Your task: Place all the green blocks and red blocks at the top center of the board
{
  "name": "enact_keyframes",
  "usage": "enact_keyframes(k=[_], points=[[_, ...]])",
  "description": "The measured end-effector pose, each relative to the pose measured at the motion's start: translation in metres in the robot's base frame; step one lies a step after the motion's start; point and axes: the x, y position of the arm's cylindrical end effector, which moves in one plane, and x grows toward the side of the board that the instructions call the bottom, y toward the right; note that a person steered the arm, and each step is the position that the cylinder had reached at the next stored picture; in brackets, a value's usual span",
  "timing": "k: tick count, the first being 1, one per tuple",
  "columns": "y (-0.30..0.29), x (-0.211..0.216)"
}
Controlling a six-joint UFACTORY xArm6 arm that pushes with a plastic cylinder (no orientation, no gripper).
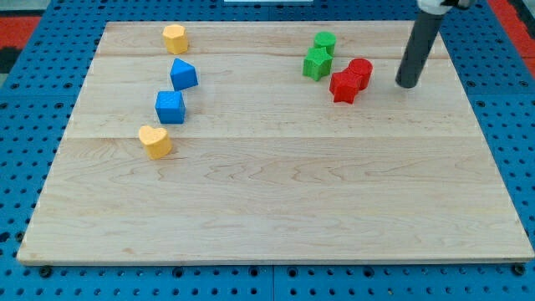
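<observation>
Two green blocks sit near the view's top, right of centre: a green cylinder point(325, 42) and a green star-like block point(317, 63) just below it, touching or nearly so. Two red blocks lie to their lower right: a red cylinder point(360, 72) and a red star-like block point(344, 86), touching each other. My tip point(407, 84) is on the board just right of the red cylinder, a small gap apart from it. The rod rises toward the view's top right.
A yellow hexagonal block point(175, 38) sits at the top left. A blue wedge-like block point(184, 74) and a blue cube point(170, 106) lie below it. A yellow heart block point(155, 140) is lower left. The wooden board point(276, 201) lies on a blue perforated base.
</observation>
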Motion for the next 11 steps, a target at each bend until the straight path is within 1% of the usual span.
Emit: enact_keyframes(k=[1,2,3,5,6,7,8,9,10,11], points=[[-0.067,-0.014],[-0.107,-0.045],[-0.131,-0.056],[-0.065,0.000],[-0.029,-0.020],[-0.049,-0.043],[-0.090,-0.060],[-0.157,-0.070],[-0.110,-0.060],[-0.038,-0.074]])
